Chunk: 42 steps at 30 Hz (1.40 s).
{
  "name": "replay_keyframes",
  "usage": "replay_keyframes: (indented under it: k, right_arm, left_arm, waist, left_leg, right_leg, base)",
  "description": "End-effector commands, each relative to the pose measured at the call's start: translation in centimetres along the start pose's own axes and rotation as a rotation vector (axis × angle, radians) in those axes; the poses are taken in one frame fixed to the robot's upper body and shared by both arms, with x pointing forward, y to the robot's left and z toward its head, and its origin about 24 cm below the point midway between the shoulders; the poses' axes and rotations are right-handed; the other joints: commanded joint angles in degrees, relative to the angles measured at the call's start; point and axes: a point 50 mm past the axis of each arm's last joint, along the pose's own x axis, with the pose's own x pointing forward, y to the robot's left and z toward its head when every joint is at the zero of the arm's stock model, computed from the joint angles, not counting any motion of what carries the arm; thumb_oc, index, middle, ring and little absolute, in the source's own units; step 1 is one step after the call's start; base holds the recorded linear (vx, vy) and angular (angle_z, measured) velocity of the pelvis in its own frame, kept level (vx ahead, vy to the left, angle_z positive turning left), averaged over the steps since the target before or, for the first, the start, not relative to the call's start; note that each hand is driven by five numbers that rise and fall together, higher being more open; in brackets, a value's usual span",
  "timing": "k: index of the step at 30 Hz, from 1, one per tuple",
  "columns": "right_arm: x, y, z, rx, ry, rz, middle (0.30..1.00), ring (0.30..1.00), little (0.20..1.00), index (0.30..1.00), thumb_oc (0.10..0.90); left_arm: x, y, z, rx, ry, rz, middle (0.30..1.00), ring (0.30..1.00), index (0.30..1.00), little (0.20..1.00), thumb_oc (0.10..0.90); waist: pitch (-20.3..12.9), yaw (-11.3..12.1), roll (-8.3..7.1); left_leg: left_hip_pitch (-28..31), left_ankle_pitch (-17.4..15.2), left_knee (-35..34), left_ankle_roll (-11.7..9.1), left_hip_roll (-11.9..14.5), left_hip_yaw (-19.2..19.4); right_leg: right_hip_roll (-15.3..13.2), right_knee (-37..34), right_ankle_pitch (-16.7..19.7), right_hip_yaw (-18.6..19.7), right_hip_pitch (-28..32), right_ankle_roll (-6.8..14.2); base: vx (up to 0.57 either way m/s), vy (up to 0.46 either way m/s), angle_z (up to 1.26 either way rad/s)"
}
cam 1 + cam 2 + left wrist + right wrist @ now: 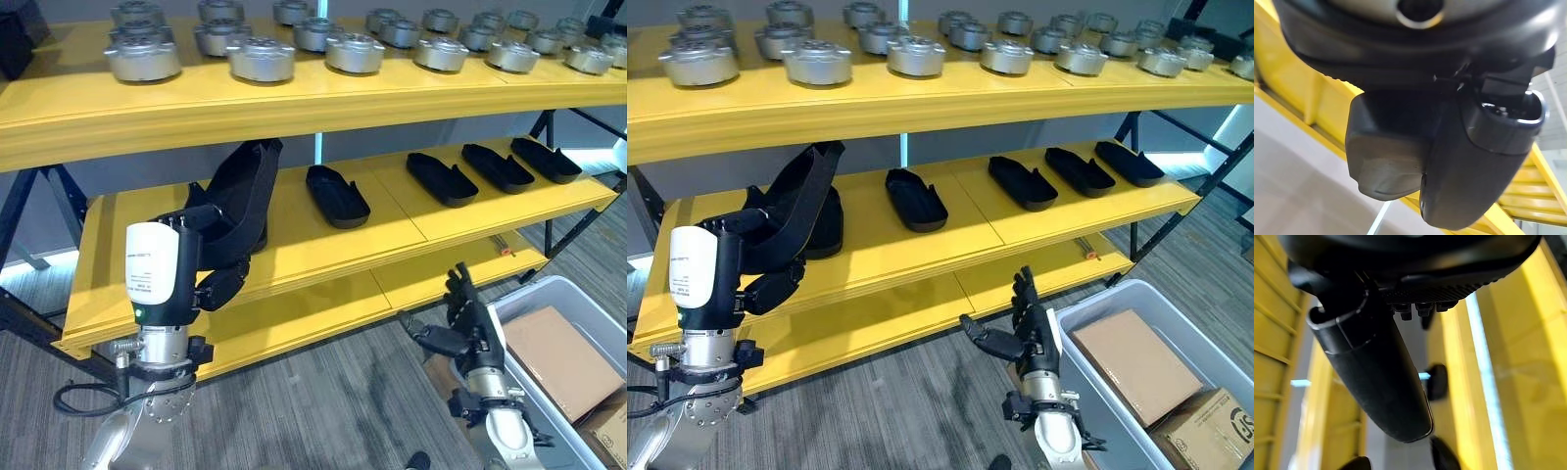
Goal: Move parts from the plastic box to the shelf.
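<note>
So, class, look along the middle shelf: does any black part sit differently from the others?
Yes. The black part in the left hand stands tilted up on end at the shelf's left end, while five other black parts lie flat in a row.

No legible text or labels.

In my left hand I hold a long black part tilted upright over the yellow shelf. Five like it lie flat there. The grey plastic box sits at my right.
</note>
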Motion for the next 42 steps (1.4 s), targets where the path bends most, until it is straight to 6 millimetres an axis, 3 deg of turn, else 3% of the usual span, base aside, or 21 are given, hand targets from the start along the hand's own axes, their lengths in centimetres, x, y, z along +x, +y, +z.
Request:
replay_keyframes:
  k: [1,2,4,5,6,11,18,23,25,27,28,29,32,33,34,35,37,38,40,42]
  right_arm:
    - [1.5,-0.3,5.6,-0.042,-0.29,0.087,1.0,1.0,1.0,1.0,0.9]
    - [1.5,-0.3,5.6,-0.042,-0.29,0.087,1.0,1.0,1.0,1.0,0.9]
    - [1.2,-0.8,5.5,-0.058,-0.277,0.092,1.0,1.0,1.0,1.0,0.9]
    - [1.2,-0.8,5.5,-0.059,-0.277,0.092,1.0,1.0,1.0,1.0,0.9]
    - [1.1,-0.9,5.6,-0.054,-0.279,0.088,1.0,1.0,1.0,1.0,0.9]
    - [1.2,-0.9,5.7,-0.075,-0.285,0.098,1.0,1.0,1.0,1.0,0.9]
    - [1.1,-1.0,5.7,-0.076,-0.278,0.109,1.0,1.0,1.0,1.0,0.9]
    - [0.8,-1.4,5.8,-0.115,-0.274,0.113,1.0,1.0,1.0,1.0,0.9]
    - [0.9,-1.5,5.8,-0.105,-0.276,0.109,1.0,1.0,1.0,1.0,0.9]
    - [1.1,-1.6,6.3,-0.102,-0.299,0.108,1.0,1.0,1.0,1.0,0.9]
    - [1.3,-1.6,6.7,-0.098,-0.317,0.108,1.0,1.0,1.0,1.0,0.9]
    - [1.6,-1.9,7.4,-0.127,-0.348,0.106,1.0,1.0,1.0,1.0,0.9]
    - [1.6,-2.2,7.5,-0.137,-0.354,0.079,1.0,1.0,1.0,1.0,0.9]
    - [1.6,-2.1,7.4,-0.137,-0.352,0.08,1.0,1.0,1.0,1.0,0.9]
    - [1.3,-2.3,7.1,-0.127,-0.342,0.067,1.0,1.0,1.0,1.0,0.9]
    - [1.3,-2.3,7.2,-0.128,-0.342,0.067,1.0,1.0,1.0,1.0,0.9]
    - [1.2,-2.3,7.1,-0.101,-0.346,0.048,1.0,1.0,1.0,1.0,0.9]
    - [1.0,-2.2,6.9,-0.069,-0.342,0.042,1.0,1.0,1.0,1.0,0.9]
    - [0.9,-2.0,6.5,-0.053,-0.333,0.025,1.0,1.0,1.0,1.0,0.9]
    - [0.9,-1.3,6.4,-0.031,-0.335,0.043,1.0,1.0,1.0,1.0,0.9]
  left_arm:
    - [3.4,2.6,3.3,-0.067,-0.217,0.209,0.3,0.3,0.3,0.3,0.4]
    - [3.4,2.6,3.3,-0.068,-0.216,0.209,0.3,0.3,0.3,0.3,0.4]
    - [3.3,2.0,3.2,-0.087,-0.192,0.174,0.3,0.3,0.3,0.3,0.4]
    - [3.3,1.9,3.2,-0.088,-0.192,0.174,0.3,0.3,0.3,0.3,0.4]
    - [3.2,1.8,3.1,-0.097,-0.176,0.172,0.3,0.3,0.3,0.3,0.4]
    - [3.0,1.5,3.3,-0.097,-0.187,0.152,0.3,0.3,0.3,0.3,0.4]
    - [1.8,1.7,2.5,-0.1,-0.125,0.131,0.3,0.3,0.3,0.3,0.4]
    - [1.6,1.5,2.6,-0.116,-0.121,0.111,0.3,0.3,0.3,0.3,0.4]
    - [1.7,1.4,2.6,-0.118,-0.12,0.106,0.3,0.3,0.3,0.3,0.4]
    - [2.0,1.4,2.6,-0.128,-0.124,0.116,0.3,0.3,0.3,0.3,0.4]
    - [2.4,1.4,2.8,-0.143,-0.135,0.13,0.3,0.3,0.3,0.3,0.4]
    - [3.0,1.5,3.1,-0.157,-0.155,0.161,0.3,0.3,0.3,0.3,0.4]
    - [2.9,2.0,3.2,-0.164,-0.156,0.192,0.3,0.3,0.3,0.3,0.4]
    - [2.8,2.1,3.2,-0.163,-0.154,0.191,0.3,0.3,0.3,0.3,0.4]
    - [2.6,2.3,2.9,-0.157,-0.136,0.214,0.3,0.3,0.3,0.3,0.4]
    - [2.6,2.3,2.9,-0.158,-0.135,0.215,0.3,0.3,0.3,0.3,0.4]
    - [2.9,2.2,3.0,-0.173,-0.125,0.231,0.3,0.3,0.3,0.3,0.4]
    - [2.8,2.1,3.0,-0.18,-0.12,0.235,0.3,0.3,0.3,0.3,0.4]
    - [3.3,2.1,3.2,-0.161,-0.145,0.254,0.3,0.3,0.3,0.3,0.4]
    - [4.4,1.8,3.4,-0.139,-0.181,0.278,0.3,0.3,0.3,0.3,0.4]
  waist:
    - [0.62,-3.12,3.81]
    - [0.55,-3.1,3.81]
    - [-0.48,-4.33,3.21]
    - [-0.52,-4.35,3.24]
    - [-0.9,-4.63,2.51]
    - [-1.58,-4.8,1.94]
    - [-3.16,-3.68,2.41]
    - [-2.8,-3.67,2.44]
    - [-2.2,-3.67,2.11]
    - [-0.48,-3.49,1.83]
    - [1.21,-3.3,1.56]
    - [3.18,-3.22,1.43]
    - [2.38,-3.42,1.03]
    - [2.31,-3.34,0.99]
    - [2.16,-3.71,2.36]
    - [2.12,-3.66,2.47]
    - [2.38,-4.61,4.53]
    - [2.27,-4.93,5.41]
    - [1.61,-4.92,6.81]
    - [1.23,-5.1,6.86]
  left_leg:
    - [14.12,8.71,-26.87,4.48,-4.41,0.75]
    - [13.94,8.87,-26.87,4.42,-4.39,0.79]
    - [12.52,9.92,-26.87,4.34,-5.3,-0.97]
    - [12.49,9.91,-26.87,4.33,-5.27,-1.0]
    - [11.61,10.54,-26.87,3.87,-5.78,-1.59]
    - [10.79,11.62,-26.87,3.48,-5.57,-1.8]
    - [11.25,11.19,-26.85,3.4,-5.2,-0.5]
    - [12.08,10.26,-25.59,3.03,-4.42,-1.46]
    - [10.95,9.01,-21.9,2.49,-3.92,-1.95]
    - [7.8,7.08,-14.03,1.07,-4.12,-2.33]
    - [4.35,7.79,-7.6,0.14,-4.66,-2.53]
    - [-0.73,10.3,-0.26,-1.69,-2.06,-2.45]
    - [0.05,10.74,-6.49,-1.74,5.93,-2.63]
    - [0.65,11.0,-7.35,-1.89,6.05,-2.43]
    - [3.03,19.99,-18.29,-3.63,16.68,-0.91]
    - [3.48,20.63,-19.31,-3.82,16.88,-0.73]
    - [4.71,26.24,-24.55,-5.9,21.11,4.08]
    - [6.59,24.12,-25.38,-6.11,21.65,6.1]
    - [6.87,23.3,-26.13,-7.26,21.84,7.55]
    - [5.77,20.84,-22.3,-7.26,19.73,7.33]
  right_leg:
    - [23.03,6.9,-24.86,13.32,0.27,2.36]
    - [23.05,7.01,-24.76,13.33,0.03,2.23]
    - [29.46,5.09,-27.62,14.94,-0.07,0.46]
    - [29.49,5.01,-27.58,14.9,-0.06,0.45]
    - [30.73,0.19,-27.16,16.36,1.05,0.1]
    - [30.73,-5.01,-24.82,21.14,3.2,0.66]
    - [29.89,-8.16,-23.95,20.71,5.69,0.42]
    - [30.26,-6.6,-26.0,19.54,6.47,-0.64]
    - [30.29,-5.87,-26.72,19.04,6.66,-1.2]
    - [30.13,-5.01,-27.87,18.23,7.16,-2.01]
    - [29.83,-4.22,-27.89,17.68,7.2,-2.77]
    - [29.63,-2.4,-28.92,16.24,7.24,-3.66]
    - [28.11,-1.09,-30.16,16.0,6.94,-2.72]
    - [28.19,-0.92,-30.31,16.13,6.96,-2.81]
    - [26.82,3.65,-33.03,15.9,5.16,-1.63]
    - [27.01,4.14,-33.25,15.94,4.85,-1.77]
    - [26.24,9.23,-35.64,14.98,2.53,-1.37]
    - [26.38,11.31,-36.57,14.79,1.27,-1.21]
    - [25.55,13.74,-37.3,14.67,0.0,-0.12]
    - [23.12,12.08,-35.85,15.07,0.95,1.09]
  base:
    - [0.02,0.241,0.11]
    - [0.02,0.197,0.51]
    - [-0.01,0.023,0.78]
    - [-0.02,-0.022,0.48]
    - [-0.02,-0.038,0.33]
    - [-0.03,-0.044,0.09]
    - [0.03,-0.058,-0.07]
    - [0.04,-0.102,0.02]
    - [0.03,-0.132,0.11]
    - [-0.04,-0.128,0.24]
    - [-0.17,-0.128,0.73]
    - [-0.13,-0.085,0.99]
    - [0.05,0.024,0.63]
    - [0.13,0.204,0.1]
    - [0.09,0.162,0.09]
    - [0.1,0.271,-0.03]
    - [0.04,0.212,0.08]
    - [0.05,0.232,0.18]
    - [0.07,0.233,-0.01]
    - [0.13,0.298,-0.04]
